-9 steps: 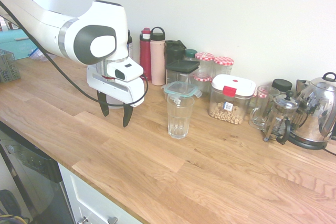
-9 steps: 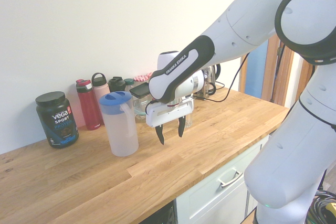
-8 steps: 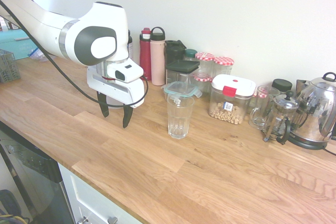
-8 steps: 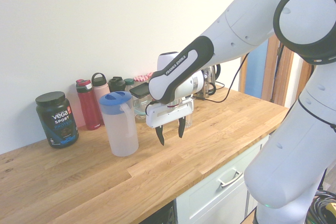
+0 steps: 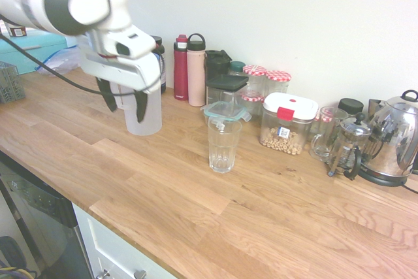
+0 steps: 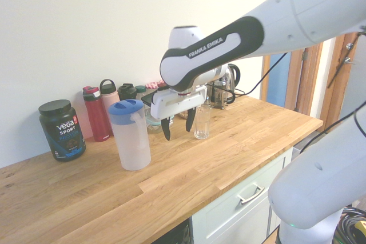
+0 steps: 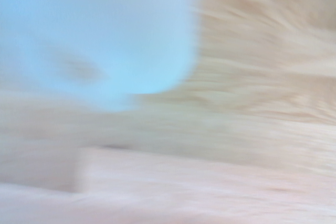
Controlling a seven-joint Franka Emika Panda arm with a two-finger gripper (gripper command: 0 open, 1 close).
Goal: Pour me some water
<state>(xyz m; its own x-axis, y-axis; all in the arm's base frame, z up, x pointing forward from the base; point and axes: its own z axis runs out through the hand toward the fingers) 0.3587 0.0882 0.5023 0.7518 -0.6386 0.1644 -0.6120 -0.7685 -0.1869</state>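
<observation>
The tool has moved up beside the tall frosted white plastic jug, fingers apart, ready to grab it.

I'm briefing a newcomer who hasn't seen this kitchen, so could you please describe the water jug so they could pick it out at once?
On the long oak worktop, look toward the end with the black protein tub and the red bottle. Standing forward of that row is the tall frosted-white plastic jug. Its blue lid and side handle set it apart from the slimmer bottles; the open gripper hangs beside it.
</observation>
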